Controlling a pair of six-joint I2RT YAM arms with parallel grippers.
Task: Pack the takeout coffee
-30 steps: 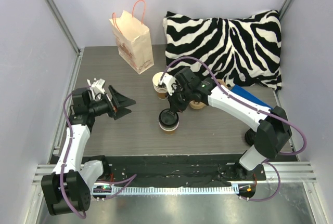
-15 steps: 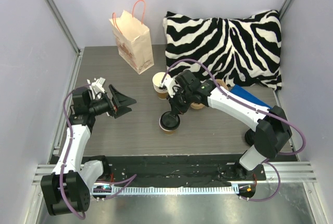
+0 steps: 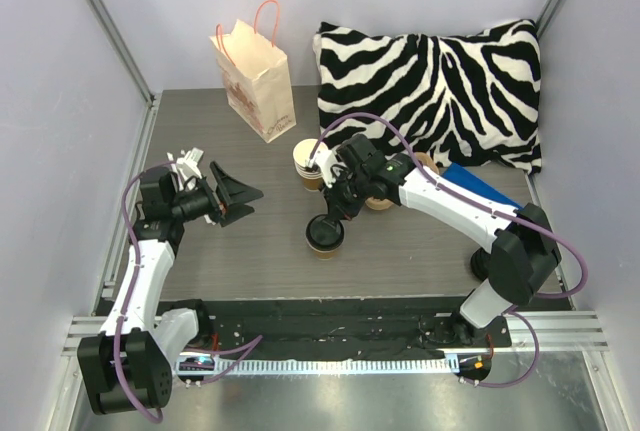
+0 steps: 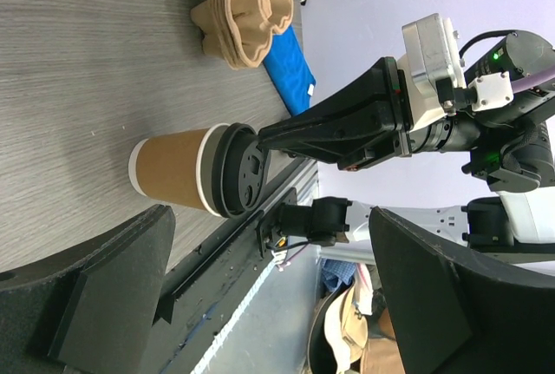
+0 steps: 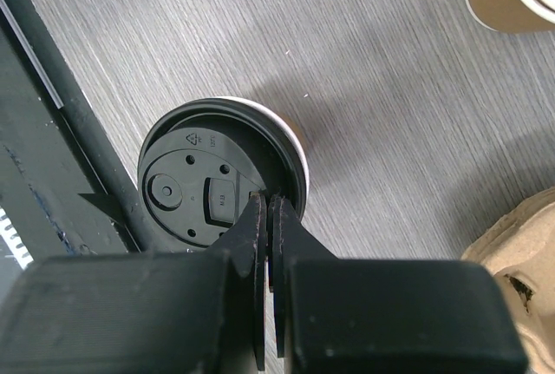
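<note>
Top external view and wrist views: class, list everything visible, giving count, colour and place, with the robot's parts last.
takeout coffee: one, brown cup with black lid, front centre
cup stack: one stack, brown with white rims, behind the coffee
cup carrier: count unclear, tan, right of the stack
paper bag: one, cream with pink handles, back left
pillow: one, black and white, back right
blue item: one, blue, before the pillow
table: one, grey
left gripper: one, black, open, left of the coffee
right gripper: one, black, shut at the lid's rim
</note>
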